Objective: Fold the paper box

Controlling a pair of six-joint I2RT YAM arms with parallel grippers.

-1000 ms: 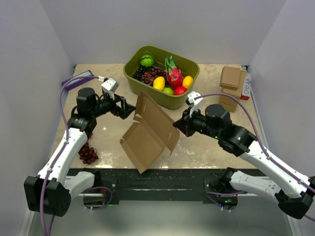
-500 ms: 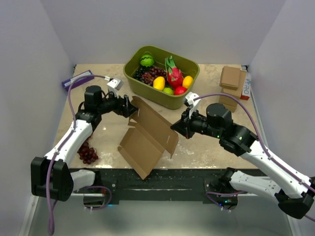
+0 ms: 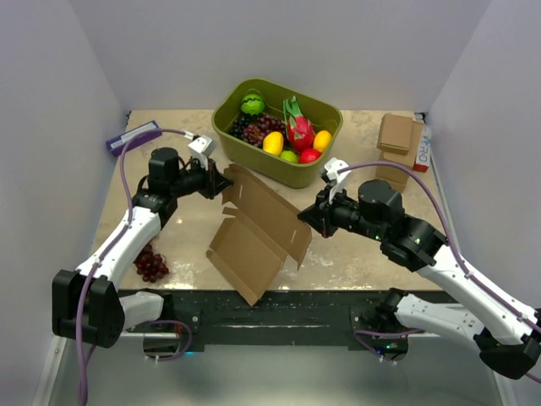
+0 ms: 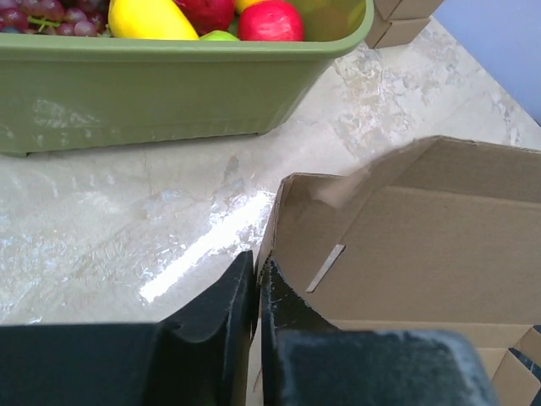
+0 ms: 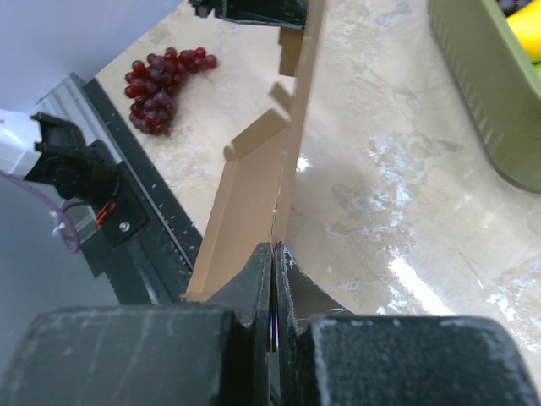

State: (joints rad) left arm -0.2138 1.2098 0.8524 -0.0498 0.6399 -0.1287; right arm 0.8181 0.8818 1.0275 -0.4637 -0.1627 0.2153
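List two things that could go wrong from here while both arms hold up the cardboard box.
1. Each pair of jaws pinches only a thin edge of the paper box, so it might slip out or a flap could tear.
2. In the top view its near corner appears to reach past the front edge of the table; if released, it may fall off.

green fruit bin (image 3: 254, 156), loose grapes (image 3: 150, 265)
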